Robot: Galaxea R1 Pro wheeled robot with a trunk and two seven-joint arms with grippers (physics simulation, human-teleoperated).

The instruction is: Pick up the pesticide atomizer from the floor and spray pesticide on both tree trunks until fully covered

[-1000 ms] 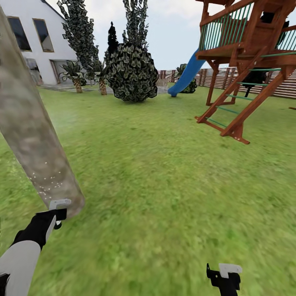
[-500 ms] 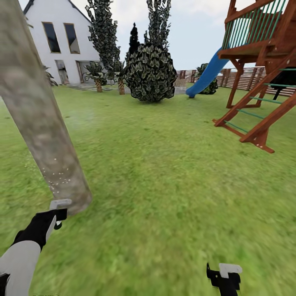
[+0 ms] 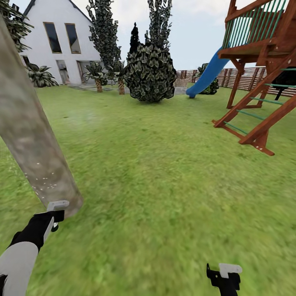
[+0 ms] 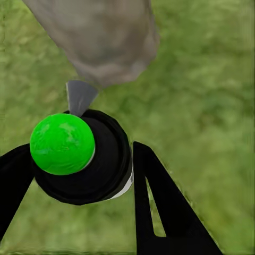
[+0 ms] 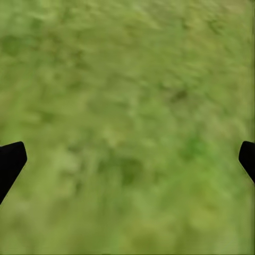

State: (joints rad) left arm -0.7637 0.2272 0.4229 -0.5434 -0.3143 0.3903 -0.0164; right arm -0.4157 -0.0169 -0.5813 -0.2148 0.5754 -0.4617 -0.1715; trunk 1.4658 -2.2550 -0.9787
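Observation:
A mottled grey-tan tree trunk [image 3: 28, 123] leans across the left of the head view, its flared base meeting the lawn just beyond my left gripper [image 3: 54, 214]. Fine whitish specks of pesticide [image 3: 41, 181] dot its lower part. In the left wrist view my left gripper [image 4: 79, 159] is shut on the pesticide atomizer [image 4: 90, 164], a round black bottle with a bright green dome on top. Its grey nozzle [image 4: 79, 96] points at the trunk's base [image 4: 106, 42]. My right gripper [image 3: 224, 274] hangs open low over bare grass, its fingertips [image 5: 10, 159] wide apart.
A wooden play tower [image 3: 263, 61] with a blue slide [image 3: 205, 76] stands at the right. A round dark bush [image 3: 150, 72], tall narrow dark trees [image 3: 102, 33], short palms [image 3: 96, 74] and the white house [image 3: 53, 41] lie far ahead. Lawn [image 3: 164, 172] stretches between.
The camera has turned, sliding the whole scene to the right, then the trunk back a little left. My left gripper stays shut on the atomizer by the trunk's base; the right arm holds still.

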